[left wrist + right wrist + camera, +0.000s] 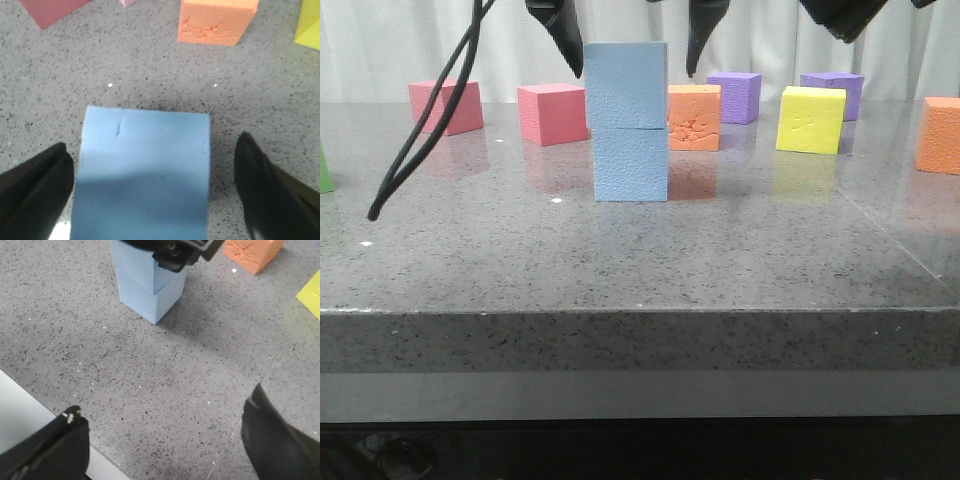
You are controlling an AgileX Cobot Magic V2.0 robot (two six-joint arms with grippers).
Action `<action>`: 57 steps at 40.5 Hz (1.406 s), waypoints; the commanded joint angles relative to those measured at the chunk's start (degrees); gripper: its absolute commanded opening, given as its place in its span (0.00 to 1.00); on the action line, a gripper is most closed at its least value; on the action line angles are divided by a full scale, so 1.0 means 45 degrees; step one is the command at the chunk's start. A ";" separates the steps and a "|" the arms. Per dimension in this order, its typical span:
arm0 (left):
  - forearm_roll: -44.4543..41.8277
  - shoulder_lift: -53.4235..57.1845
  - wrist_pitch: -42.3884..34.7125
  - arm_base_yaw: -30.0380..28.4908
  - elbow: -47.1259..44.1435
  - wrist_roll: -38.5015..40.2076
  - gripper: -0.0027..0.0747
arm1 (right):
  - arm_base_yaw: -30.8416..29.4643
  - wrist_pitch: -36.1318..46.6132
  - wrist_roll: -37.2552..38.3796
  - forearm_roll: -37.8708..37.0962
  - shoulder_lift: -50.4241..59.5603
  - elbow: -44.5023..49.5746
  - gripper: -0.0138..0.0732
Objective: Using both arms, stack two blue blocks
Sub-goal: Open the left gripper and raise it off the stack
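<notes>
Pebbly foam blue blocks [629, 120] stacked, left gripper [628, 42] & right gripper [165, 437] spread (touching nothing).

No legible text, label, brand, number or sign on anything in view.

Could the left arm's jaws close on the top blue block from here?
Probably yes. The left gripper is open, straddling the top blue block, with clear gaps on both sides and nothing between.
</notes>
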State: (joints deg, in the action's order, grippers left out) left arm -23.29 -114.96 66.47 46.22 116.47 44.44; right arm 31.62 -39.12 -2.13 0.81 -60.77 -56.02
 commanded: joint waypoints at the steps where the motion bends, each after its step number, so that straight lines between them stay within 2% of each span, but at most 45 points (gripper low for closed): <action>1: -0.0110 0.1198 -0.0374 0.0126 0.0749 -0.0823 0.85 | -0.0068 0.0740 -0.0082 0.0031 0.0300 -0.0288 0.88; 11: 0.0615 0.2463 0.0410 0.0070 0.1039 -0.4890 0.85 | -0.0068 0.0740 -0.0082 0.0031 0.0300 -0.0288 0.88; 14: 0.0856 0.2960 0.0462 -0.0057 0.0761 -0.5623 0.85 | -0.0068 0.0740 -0.0082 0.0031 0.0300 -0.0288 0.88; 21: 0.4080 0.4500 -0.0519 -0.1236 -0.0763 -0.8321 0.85 | -0.0068 0.0740 -0.0082 0.0031 0.0300 -0.0288 0.88; 26: 0.5816 0.5745 -0.1244 -0.2189 -0.2362 -1.0170 0.85 | -0.0068 0.0740 -0.0082 0.0031 0.0300 -0.0288 0.88; 33: 0.7466 0.8085 -0.2712 -0.3362 -0.5768 -1.2152 0.85 | -0.0068 0.0740 -0.0082 0.0031 0.0300 -0.0288 0.88; 36: 0.8595 0.9186 -0.3289 -0.4013 -0.7381 -1.3354 0.85 | -0.0068 0.0689 -0.0071 0.0115 0.0300 -0.0288 0.88; 40: 1.0778 1.0710 -0.3871 -0.5106 -0.9567 -1.5919 0.85 | -0.0068 0.0653 -0.0071 0.0171 0.0300 -0.0288 0.88; 46: 1.3037 1.2699 -0.4306 -0.6600 -1.2316 -1.8295 0.85 | -0.0068 0.0573 -0.0071 0.0213 0.0300 -0.0288 0.88; 50: 1.4239 1.3689 -0.4391 -0.7114 -1.3705 -1.9848 0.85 | -0.0068 0.0738 -0.0071 0.0303 0.0300 -0.0288 0.88; 57: 1.5110 1.4650 -0.4950 -0.7226 -1.5314 -2.0580 0.85 | -0.0068 0.1210 0.0473 0.0433 0.0819 -0.0271 0.88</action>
State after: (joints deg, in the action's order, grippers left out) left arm 40.24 -50.83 48.30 13.90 48.19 -46.52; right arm 31.62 -38.22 -1.35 2.27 -60.27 -56.02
